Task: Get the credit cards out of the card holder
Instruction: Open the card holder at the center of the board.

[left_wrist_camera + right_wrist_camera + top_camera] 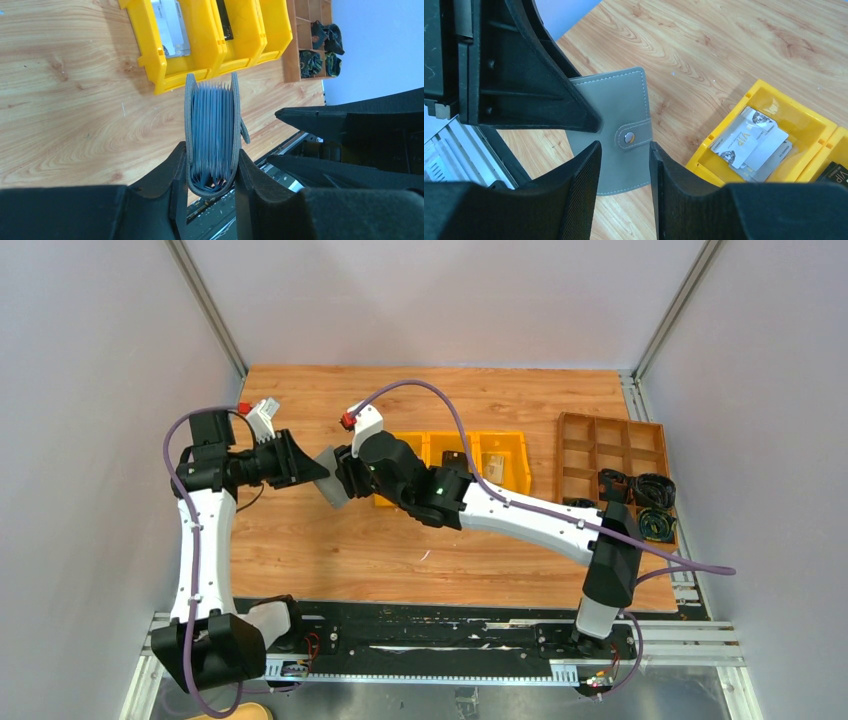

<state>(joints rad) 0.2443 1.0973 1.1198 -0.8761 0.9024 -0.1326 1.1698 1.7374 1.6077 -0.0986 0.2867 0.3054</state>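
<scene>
Above wooden surface (75, 100): left jaws clamp matte grey folding card holder (212, 130), right jaws open at its snap strap (634, 135).

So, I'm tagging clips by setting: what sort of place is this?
Probably a lab robot cell: plain grey enclosure walls, a wooden tabletop with a rail-mounted left arm and right arm, plus yellow bins.
</scene>
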